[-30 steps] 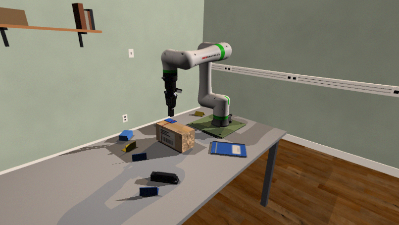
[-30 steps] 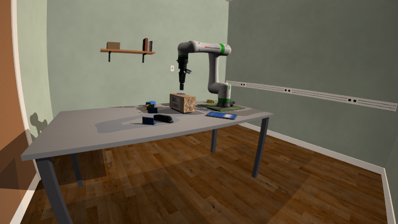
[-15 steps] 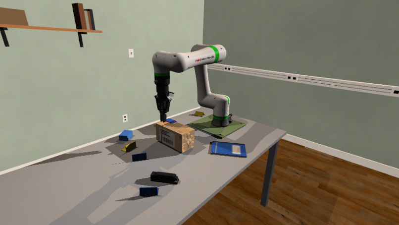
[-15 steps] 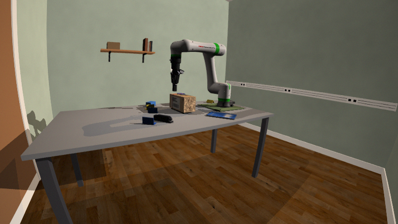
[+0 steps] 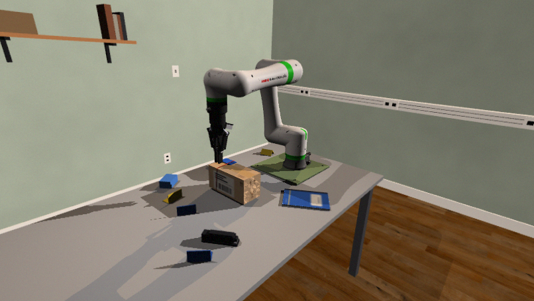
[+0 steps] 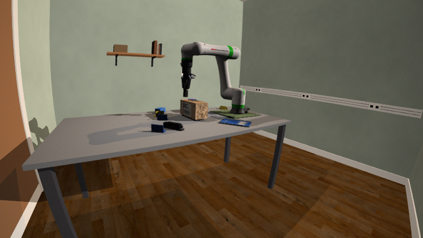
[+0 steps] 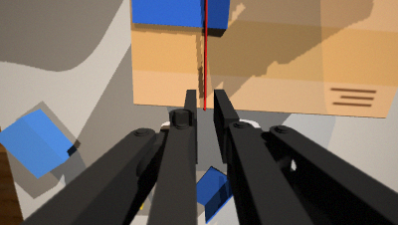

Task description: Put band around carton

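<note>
A brown carton (image 5: 235,183) (image 6: 193,109) (image 7: 279,75) lies flat on the grey table (image 5: 112,239). A blue corner guard (image 5: 228,161) (image 7: 169,12) sits on the carton's far top corner. A thin red band (image 7: 205,50) runs over the guard and straight across the carton top to its near edge. My gripper (image 5: 218,160) (image 6: 185,95) (image 7: 205,105) points straight down at that edge of the carton top. Its fingers are nearly closed, with a narrow gap that straddles the band's line. I see nothing pinched between them.
Blue blocks (image 5: 168,180) (image 5: 185,209) (image 5: 199,256) lie left and in front of the carton, and two yellow wedges (image 5: 173,196) (image 5: 266,151) lie on the table too. A black box (image 5: 220,237) and a blue book (image 5: 305,199) lie nearby. The arm stands on a green plate (image 5: 276,170).
</note>
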You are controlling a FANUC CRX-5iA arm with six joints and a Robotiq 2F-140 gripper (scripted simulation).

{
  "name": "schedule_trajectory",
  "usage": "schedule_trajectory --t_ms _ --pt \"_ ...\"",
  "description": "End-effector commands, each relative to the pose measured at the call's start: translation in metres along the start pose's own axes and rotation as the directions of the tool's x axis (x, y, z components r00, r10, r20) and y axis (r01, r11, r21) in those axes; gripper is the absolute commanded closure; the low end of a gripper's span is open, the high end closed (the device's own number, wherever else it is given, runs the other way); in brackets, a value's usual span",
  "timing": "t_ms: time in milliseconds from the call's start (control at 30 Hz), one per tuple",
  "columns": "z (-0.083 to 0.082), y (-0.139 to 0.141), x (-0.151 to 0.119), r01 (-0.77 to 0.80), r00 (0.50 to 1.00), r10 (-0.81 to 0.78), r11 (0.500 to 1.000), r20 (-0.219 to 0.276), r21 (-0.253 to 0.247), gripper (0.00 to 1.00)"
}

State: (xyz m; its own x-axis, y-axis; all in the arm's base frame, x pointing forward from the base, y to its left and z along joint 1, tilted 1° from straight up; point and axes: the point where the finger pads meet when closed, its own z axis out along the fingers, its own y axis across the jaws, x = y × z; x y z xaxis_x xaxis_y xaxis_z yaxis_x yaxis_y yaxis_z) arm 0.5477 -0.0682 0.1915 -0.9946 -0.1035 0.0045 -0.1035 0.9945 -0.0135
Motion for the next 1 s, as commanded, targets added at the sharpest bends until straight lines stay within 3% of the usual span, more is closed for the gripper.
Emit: schedule_trajectory --t_ms 0,967 --pt "-0.001 0.0 0.0 0.0 1.0 0.0 1.0 0.002 0.001 0.82" --pt "0.013 0.0 -0.001 0.0 1.0 0.0 1.0 0.001 0.001 0.82"
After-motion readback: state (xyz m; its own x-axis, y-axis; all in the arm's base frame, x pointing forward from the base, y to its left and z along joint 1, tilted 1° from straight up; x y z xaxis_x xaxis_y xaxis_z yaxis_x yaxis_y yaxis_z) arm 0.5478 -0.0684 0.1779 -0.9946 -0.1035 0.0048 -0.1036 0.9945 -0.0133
